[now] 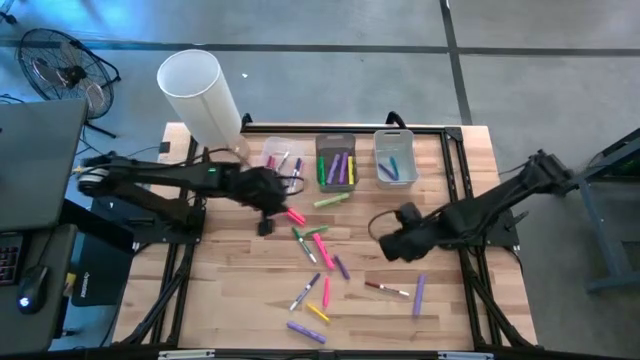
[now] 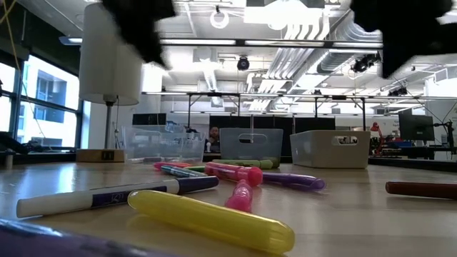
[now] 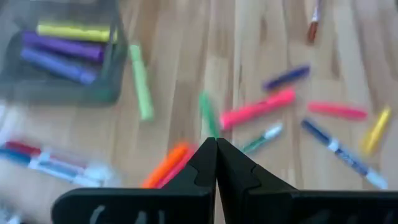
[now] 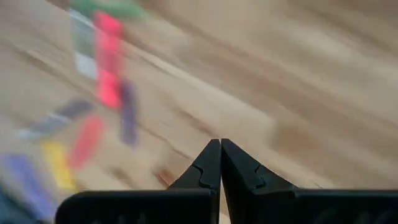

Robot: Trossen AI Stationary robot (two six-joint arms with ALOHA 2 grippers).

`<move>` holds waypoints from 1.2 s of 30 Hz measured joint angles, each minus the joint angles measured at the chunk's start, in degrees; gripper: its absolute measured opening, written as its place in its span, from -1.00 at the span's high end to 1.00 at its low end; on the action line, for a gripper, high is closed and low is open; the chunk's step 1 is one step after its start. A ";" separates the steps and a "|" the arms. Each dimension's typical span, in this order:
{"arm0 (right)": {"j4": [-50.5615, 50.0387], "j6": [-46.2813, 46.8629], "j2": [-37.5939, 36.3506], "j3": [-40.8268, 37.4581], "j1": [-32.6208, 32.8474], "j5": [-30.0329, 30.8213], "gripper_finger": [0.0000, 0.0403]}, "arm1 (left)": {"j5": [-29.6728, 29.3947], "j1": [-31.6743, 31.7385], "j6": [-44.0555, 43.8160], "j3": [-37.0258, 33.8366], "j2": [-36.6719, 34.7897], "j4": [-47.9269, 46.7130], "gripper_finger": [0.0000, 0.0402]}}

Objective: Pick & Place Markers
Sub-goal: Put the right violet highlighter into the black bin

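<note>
Several markers (image 1: 320, 245) in pink, green, purple, yellow and white lie flat and scattered across the middle of the wooden table. A light green one (image 1: 332, 200) lies just in front of the middle bin, and a purple one (image 1: 418, 295) and a dark red one (image 1: 385, 288) lie toward the right. My left gripper (image 3: 216, 140) hovers shut over the pile's far left part, above a pink-orange marker (image 3: 166, 167). My right gripper (image 4: 220, 142) is shut over bare wood to the right of the pile (image 4: 109, 68). Neither holds anything.
Three clear bins stand in a row at the far edge: the left (image 1: 280, 155), the middle (image 1: 336, 160) and the right (image 1: 395, 158), each holding a few markers. A white cylinder (image 1: 200, 95) stands at the far left corner. Bare wood lies at the table's near right.
</note>
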 joint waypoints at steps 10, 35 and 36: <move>-10.58 28.13 12.51 5.57 9.60 -20.51 0.90 | 1.46 -0.14 -8.67 -10.33 -12.00 -3.70 1.00; -0.17 37.77 28.80 4.34 17.13 -31.53 0.32 | 4.02 -0.06 -6.94 -10.13 -12.96 -4.66 1.00; 1.50 38.29 28.80 3.28 17.35 -31.51 0.32 | 4.12 -0.06 -6.93 -10.13 -12.96 -4.65 1.00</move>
